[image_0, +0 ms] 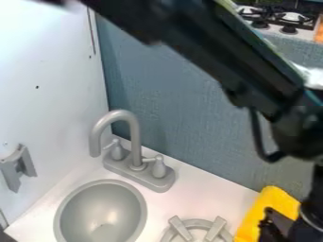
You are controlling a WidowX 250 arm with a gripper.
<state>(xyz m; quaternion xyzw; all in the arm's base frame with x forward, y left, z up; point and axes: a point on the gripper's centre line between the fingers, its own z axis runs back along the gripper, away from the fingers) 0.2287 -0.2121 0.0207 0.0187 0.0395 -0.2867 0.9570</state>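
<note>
At the lower right of the camera view, the black gripper (281,228) hangs low, partly cut off by the view's edge. Right beside it, and partly behind it, is a yellow object (257,212) at the counter's right side. Whether the gripper touches or holds this object I cannot tell. The arm slants down from the top edge to the right side.
A grey faucet (135,142) with two handles stands behind a round grey sink basin (101,210). A grey burner ring (195,229) lies at the front edge. A white wall rises at left, a blue-grey panel (183,113) behind. A grey bracket (18,168) is on the left wall.
</note>
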